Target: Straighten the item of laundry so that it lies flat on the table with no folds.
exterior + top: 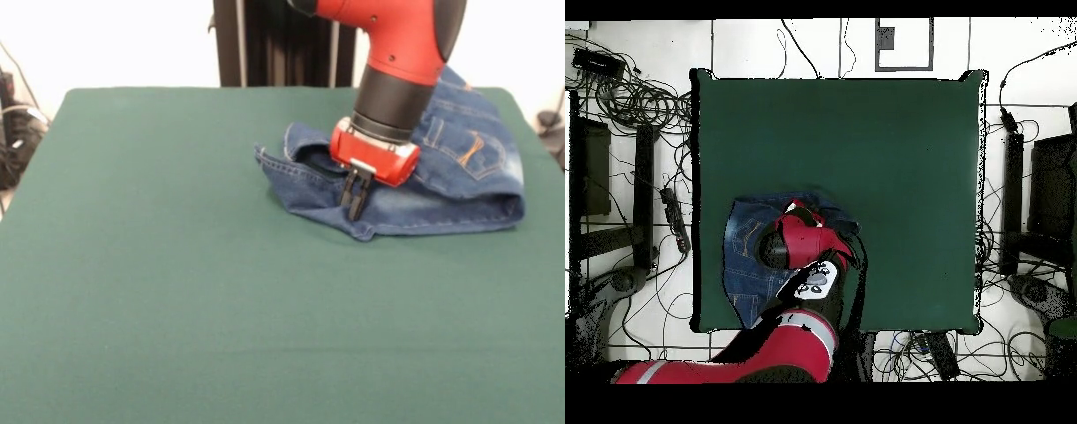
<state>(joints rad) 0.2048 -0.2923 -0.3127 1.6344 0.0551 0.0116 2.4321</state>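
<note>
Jeans (459, 168): one pair, blue denim, bunched and folded over on itself, not flat; orange stitching on a back pocket facing up; a rumpled flap with a hem sticking out toward the table's middle; thick fold along the near edge in the front view.
Place: on the table (177, 291), far side near the robot, off to the right in the front view; in the overhead view, near the bottom left corner (750, 260).
Table: one, dark green cloth, much larger than the jeans.
Writing: none readable on denim or arm.
Arm (402, 53): one, red and black, reaching down over the jeans.
Gripper (353, 196): one, red block with black fingers pointing down, drawn narrow, tips right at the rumpled denim; grip on cloth not clear enough to call.
</note>
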